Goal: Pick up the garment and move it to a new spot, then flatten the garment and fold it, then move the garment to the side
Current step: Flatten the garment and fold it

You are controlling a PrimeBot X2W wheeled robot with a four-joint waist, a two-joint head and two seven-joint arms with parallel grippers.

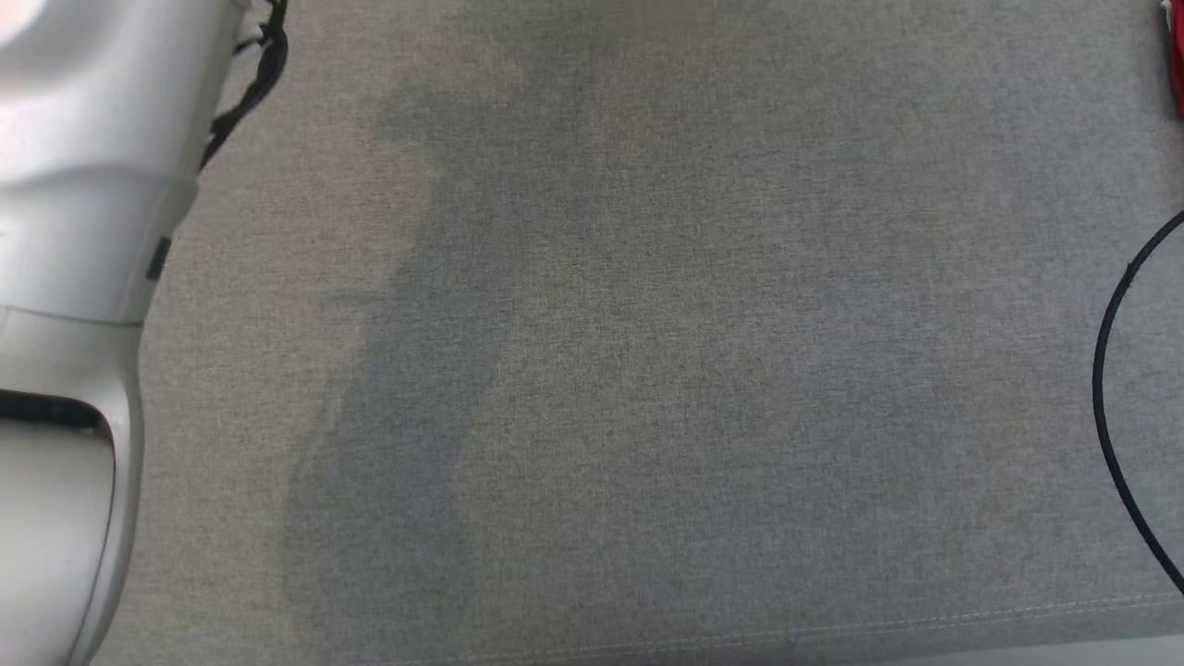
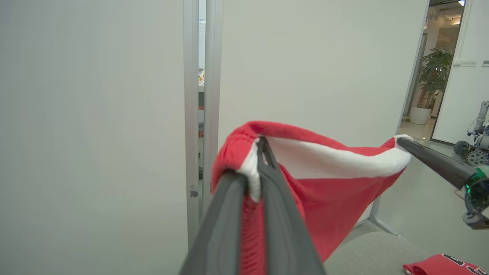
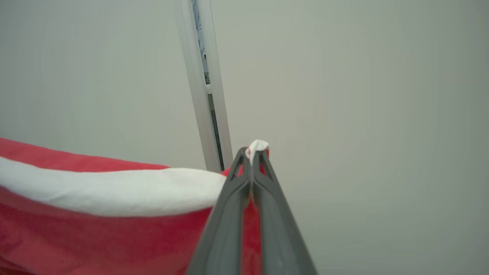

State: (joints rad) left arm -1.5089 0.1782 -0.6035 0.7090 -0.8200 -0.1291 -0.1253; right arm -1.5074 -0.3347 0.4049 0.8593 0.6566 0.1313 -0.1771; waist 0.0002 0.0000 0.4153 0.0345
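The left gripper (image 2: 256,152) is clamped tight on one end of the red garment (image 2: 328,183), its dark fingers pinching the white band at the cloth's top edge; the right gripper (image 3: 252,154) is likewise closed hard on the other end of that band, a small tuft of white poking out past its tips; the band runs between the two, sagging a little, so the garment hangs in the air in front of a pale wall panel (image 2: 305,57), its red body drooping below (its lower hem can't be made out); in the head view the grey cloth-covered table (image 1: 647,370) lies beneath, with the pale left forearm (image 1: 74,231) at one side and a black cable (image 1: 1105,370) curving at the other; a second red piece with black lettering (image 2: 439,265) lies on the table.
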